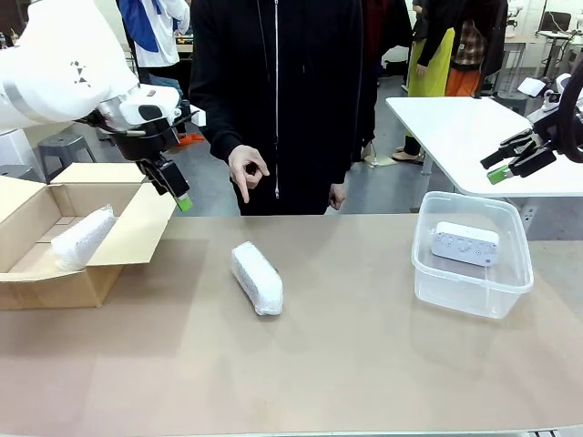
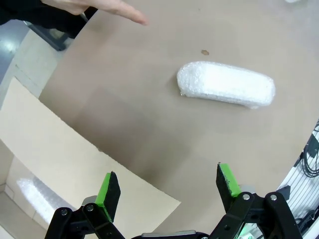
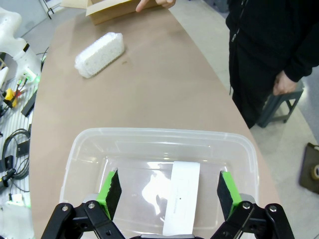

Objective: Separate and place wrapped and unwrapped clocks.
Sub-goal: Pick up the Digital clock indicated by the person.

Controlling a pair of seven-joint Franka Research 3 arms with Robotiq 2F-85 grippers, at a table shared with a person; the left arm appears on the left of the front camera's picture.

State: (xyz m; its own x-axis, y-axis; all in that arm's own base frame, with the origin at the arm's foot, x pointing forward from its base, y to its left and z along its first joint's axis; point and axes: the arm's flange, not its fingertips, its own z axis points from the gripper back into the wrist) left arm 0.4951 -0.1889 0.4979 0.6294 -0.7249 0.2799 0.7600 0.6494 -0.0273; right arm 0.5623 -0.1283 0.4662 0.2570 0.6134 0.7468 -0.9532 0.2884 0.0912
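Front view: both hands released; left hand (image 1: 179,194) above box (image 1: 55,273), right hand (image 1: 506,164) above tub (image 1: 474,289).

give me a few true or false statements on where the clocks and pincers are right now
1. One wrapped clock lies on the bare table. True.
2. The unwrapped clock sits in the cardboard box. False: it lies in the clear plastic tub.
3. A second wrapped clock is inside the cardboard box. True.
4. The left pincer grips a wrapped clock. False: it is open and empty.
5. The right pincer is open above the tub. True.
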